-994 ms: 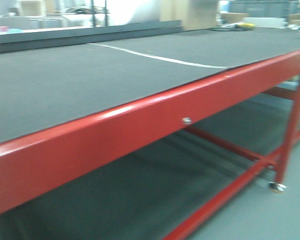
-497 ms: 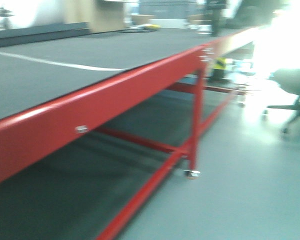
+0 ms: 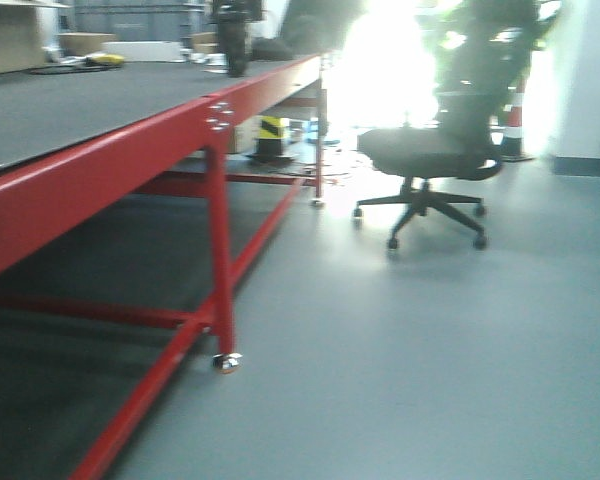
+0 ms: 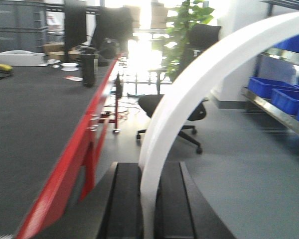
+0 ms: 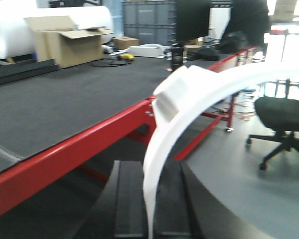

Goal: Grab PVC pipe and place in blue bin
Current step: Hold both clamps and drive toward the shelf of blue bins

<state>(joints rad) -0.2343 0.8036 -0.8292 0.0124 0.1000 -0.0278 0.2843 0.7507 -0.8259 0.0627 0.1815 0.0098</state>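
Stretching along the left of the front view, the red table [image 3: 100, 170] borders open floor where an office chair [image 3: 430, 160] stands; blue bins [image 4: 281, 94] sit on shelving to the right. The curved white PVC pipe [image 4: 189, 84] rises from the left gripper [image 4: 149, 179], clamped on it, and the right gripper [image 5: 152, 184] looks clamped likewise. The pipe's long overhanging arc could catch the chair or shelf and twist loose.

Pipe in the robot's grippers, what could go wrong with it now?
The long curved white pipe sticks far beyond the left gripper, so it might bump the red table or the office chair. The blue bins sit on a shelf, so the curve may catch going in.
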